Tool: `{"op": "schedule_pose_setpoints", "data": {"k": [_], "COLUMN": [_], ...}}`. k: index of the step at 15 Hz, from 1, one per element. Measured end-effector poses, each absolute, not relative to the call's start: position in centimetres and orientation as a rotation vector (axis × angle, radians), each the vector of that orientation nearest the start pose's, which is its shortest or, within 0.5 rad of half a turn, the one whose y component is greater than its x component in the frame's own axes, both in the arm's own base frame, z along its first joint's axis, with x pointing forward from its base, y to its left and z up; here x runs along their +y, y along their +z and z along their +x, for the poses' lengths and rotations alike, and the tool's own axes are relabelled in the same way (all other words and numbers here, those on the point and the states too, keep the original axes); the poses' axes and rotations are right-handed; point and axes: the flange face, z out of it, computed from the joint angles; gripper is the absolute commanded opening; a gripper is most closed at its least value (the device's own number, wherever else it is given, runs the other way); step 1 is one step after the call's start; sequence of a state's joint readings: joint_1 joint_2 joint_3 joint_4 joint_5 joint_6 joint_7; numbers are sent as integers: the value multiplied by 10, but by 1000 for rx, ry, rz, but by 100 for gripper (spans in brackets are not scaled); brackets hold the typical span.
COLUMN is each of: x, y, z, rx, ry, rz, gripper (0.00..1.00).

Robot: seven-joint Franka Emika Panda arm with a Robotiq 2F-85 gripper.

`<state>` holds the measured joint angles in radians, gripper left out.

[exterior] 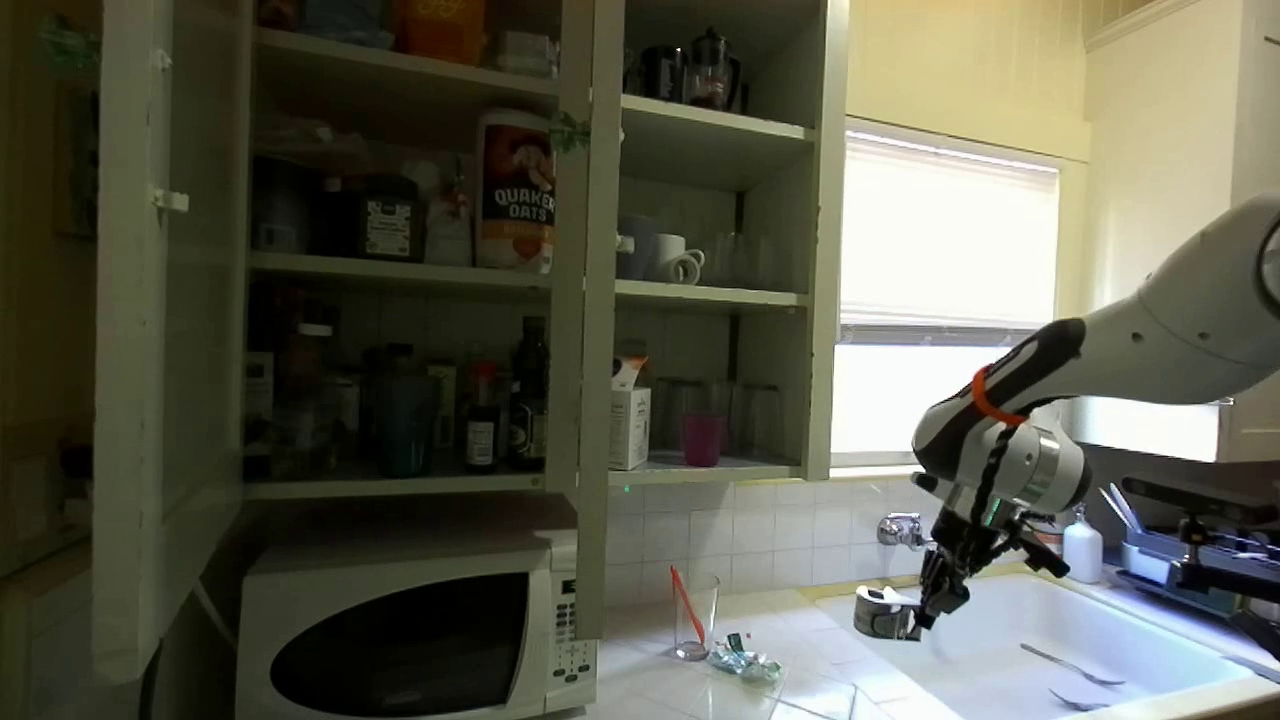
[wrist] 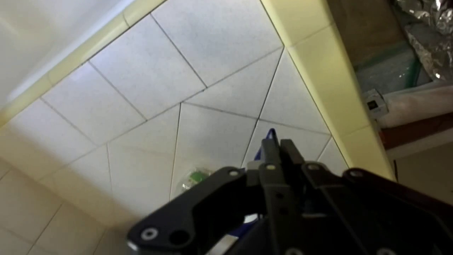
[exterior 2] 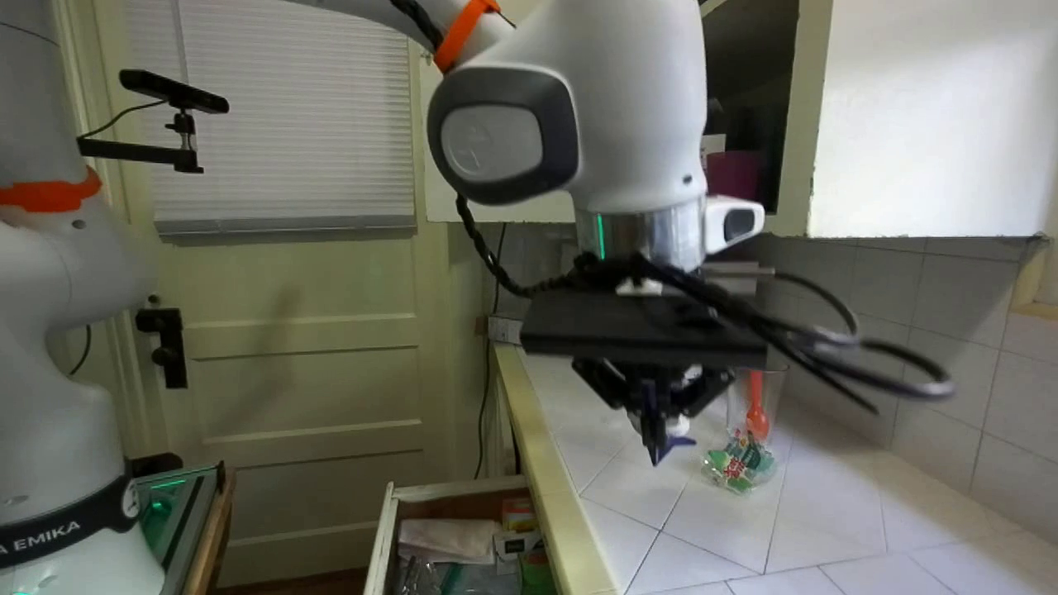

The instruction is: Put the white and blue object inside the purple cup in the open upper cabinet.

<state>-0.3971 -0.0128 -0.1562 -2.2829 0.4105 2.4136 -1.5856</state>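
The purple cup (exterior: 703, 440) stands on the lowest shelf of the open upper cabinet (exterior: 818, 300), between a white carton and clear glasses. The cup (exterior 2: 734, 173) also shows in an exterior view, partly behind the arm. My gripper (exterior: 928, 615) is shut on the white and blue object (exterior: 886, 613), held in the air near the sink's edge, well below the cup. In the wrist view the fingertips (wrist: 277, 145) pinch a thin blue part (wrist: 259, 154); the fingers hide most of the object. In an exterior view the gripper (exterior 2: 655, 450) points down over the counter.
A clear glass with a red stick (exterior: 697, 615) and a crinkled plastic bag (exterior: 745, 662) are on the counter. A microwave (exterior: 420, 630) stands beside them. An open cabinet door (exterior: 598, 330) juts out. The sink (exterior: 1000, 610) holds forks. A drawer (exterior 2: 384, 529) is open below.
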Motion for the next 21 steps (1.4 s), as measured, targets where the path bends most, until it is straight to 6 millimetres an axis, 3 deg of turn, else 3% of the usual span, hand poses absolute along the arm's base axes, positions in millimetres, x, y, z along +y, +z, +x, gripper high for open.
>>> {"op": "schedule_pose_setpoints", "data": {"k": [6,11,12,15,16,21], "x": [-219,-178,-177,-181,-183,-181], "y": [510,575,585,592,592,593], "z": [437,445,447,445,444,450], "rx": [-1084,-933,-910,-892,-888,-883], "ry": [-791,-1020,-1054,-1087,-1088,-1130], "rz": [-2915,-2851,-2837,-2825,-2825,-2838], "gripper": [2,2,8,8,2,2]}}
